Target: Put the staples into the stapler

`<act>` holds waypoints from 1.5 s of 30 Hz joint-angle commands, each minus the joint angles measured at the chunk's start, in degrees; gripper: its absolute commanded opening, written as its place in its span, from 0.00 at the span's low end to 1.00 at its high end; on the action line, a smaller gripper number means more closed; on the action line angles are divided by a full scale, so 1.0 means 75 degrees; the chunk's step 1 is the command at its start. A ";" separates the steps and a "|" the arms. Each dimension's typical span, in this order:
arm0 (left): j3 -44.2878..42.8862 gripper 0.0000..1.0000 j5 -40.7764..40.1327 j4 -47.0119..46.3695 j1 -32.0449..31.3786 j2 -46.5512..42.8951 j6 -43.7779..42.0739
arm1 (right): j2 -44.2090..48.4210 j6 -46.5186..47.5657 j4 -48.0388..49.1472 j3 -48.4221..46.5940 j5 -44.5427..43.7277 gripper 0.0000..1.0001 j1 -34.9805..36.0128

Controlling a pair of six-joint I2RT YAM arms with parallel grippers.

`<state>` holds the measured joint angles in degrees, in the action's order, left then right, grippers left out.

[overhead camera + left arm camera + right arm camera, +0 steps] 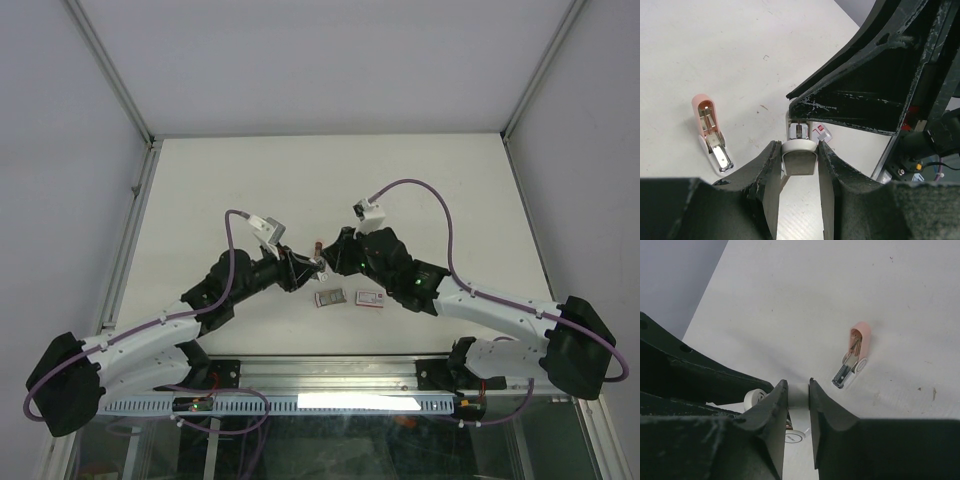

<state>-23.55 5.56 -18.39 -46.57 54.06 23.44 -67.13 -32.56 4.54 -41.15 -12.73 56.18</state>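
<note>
A small white stapler (pixel 799 148) with a chrome inner part is held well above the table where the two arms meet. My left gripper (pixel 799 152) is shut on its rounded white end. My right gripper (pixel 799 388) is shut on another white part of it (pixel 799 396). In the top view the two grippers, left (pixel 311 267) and right (pixel 329 262), face each other nose to nose. The staples lie just in front of them: the white box with the red label (pixel 371 298) and the grey tray of strips (pixel 329 297). The box corner also shows in the left wrist view (pixel 821 134).
A small pink stapler (pixel 710 134) lies flipped open on the table beyond the grippers; it also shows in the right wrist view (pixel 854 355) and the top view (pixel 318 247). A metal rail (pixel 320 375) runs along the near table edge.
</note>
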 commanded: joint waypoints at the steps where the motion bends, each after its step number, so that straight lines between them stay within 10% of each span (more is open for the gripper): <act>1: 0.0029 0.00 -0.0161 -0.0600 -0.0059 -0.0309 -0.0104 | 0.0040 -0.0268 0.0253 -0.0075 -0.0044 0.20 -0.0017; 7: 0.0221 0.00 -0.0158 -0.0567 -0.0060 -0.0348 -0.0118 | 0.0408 -0.0338 0.0257 0.0090 -0.0521 0.00 -0.0224; 25: 0.0847 0.19 0.0225 -0.0466 -0.0069 0.0090 0.0242 | 0.1832 -0.0072 0.0661 0.0564 -0.1732 0.00 -0.0831; 34: 0.1183 0.71 0.0199 -0.0392 -0.0061 -0.0591 0.0392 | 0.1814 0.1018 0.1380 0.1019 -0.2173 0.00 -0.0876; 45: 0.0781 0.99 -0.1277 0.0743 0.0014 -0.1150 0.1119 | 0.1206 0.1726 0.3336 0.1864 -0.1372 0.00 -0.1501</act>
<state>-14.15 2.02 -16.05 -47.16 45.30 28.77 -55.96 -21.17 18.33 -28.16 -25.98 47.94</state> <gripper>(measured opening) 0.977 0.134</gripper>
